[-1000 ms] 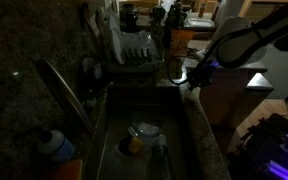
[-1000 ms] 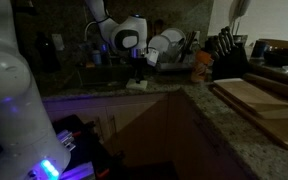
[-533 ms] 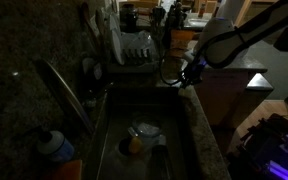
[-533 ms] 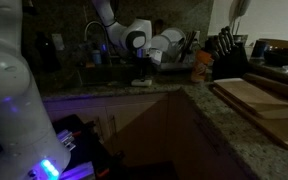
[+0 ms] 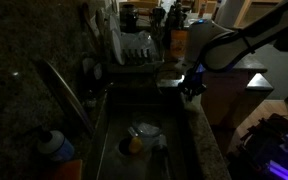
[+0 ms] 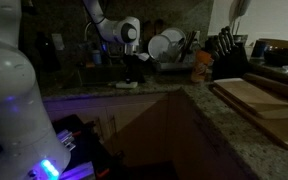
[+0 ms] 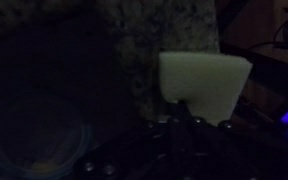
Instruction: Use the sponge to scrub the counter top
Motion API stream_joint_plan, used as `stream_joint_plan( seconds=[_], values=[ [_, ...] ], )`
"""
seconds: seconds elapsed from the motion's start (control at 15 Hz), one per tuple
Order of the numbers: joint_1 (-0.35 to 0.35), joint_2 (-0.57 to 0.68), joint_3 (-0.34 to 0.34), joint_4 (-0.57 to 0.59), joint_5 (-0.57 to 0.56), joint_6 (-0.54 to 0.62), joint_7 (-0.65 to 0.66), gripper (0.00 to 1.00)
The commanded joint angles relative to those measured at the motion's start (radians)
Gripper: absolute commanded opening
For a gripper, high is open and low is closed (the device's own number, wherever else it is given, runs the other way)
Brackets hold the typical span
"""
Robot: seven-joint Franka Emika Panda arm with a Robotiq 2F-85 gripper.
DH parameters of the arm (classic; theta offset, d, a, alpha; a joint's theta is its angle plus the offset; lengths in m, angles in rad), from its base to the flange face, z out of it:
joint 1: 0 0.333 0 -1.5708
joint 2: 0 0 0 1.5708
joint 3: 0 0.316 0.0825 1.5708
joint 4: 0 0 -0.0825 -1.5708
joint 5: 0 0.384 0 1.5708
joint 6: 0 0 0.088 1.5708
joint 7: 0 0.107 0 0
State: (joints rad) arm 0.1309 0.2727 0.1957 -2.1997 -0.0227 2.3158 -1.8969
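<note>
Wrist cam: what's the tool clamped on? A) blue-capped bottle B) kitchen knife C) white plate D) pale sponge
D: in the wrist view the tool is shut on the pale sponge, with the speckled counter top behind it.

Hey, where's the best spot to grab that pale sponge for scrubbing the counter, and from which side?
Probably pinch the sponge across its near edge from above, as the gripper does now. It is a soft flat block, so that leaves its broad face on the counter top.
</note>
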Motion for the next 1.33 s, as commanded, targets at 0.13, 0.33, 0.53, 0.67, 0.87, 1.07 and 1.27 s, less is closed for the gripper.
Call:
stream_joint_plan(
  seconds=[0.13, 0.33, 0.53, 0.67, 0.87, 1.07, 1.27],
  values=[
    [-0.016, -0.028, 0.114, -0.07, 0.187, -0.017, -0.144, 0.0],
    [-0.007, -0.088, 0.163, -0.131, 0.303, -0.049, -0.26, 0.0],
    [0.006, -0.178, 0.158, -0.218, 0.336, -0.077, -0.254, 0.0],
    [0.01, -0.233, 0.149, -0.274, 0.369, -0.092, -0.277, 0.0],
    [0.042, -0.248, 0.143, -0.32, 0.38, -0.109, -0.406, 0.0],
    [0.075, -0.223, 0.148, -0.352, 0.401, -0.117, -0.547, 0.0],
    [0.11, -0.206, 0.157, -0.367, 0.398, -0.076, -0.641, 0.0]
  ],
)
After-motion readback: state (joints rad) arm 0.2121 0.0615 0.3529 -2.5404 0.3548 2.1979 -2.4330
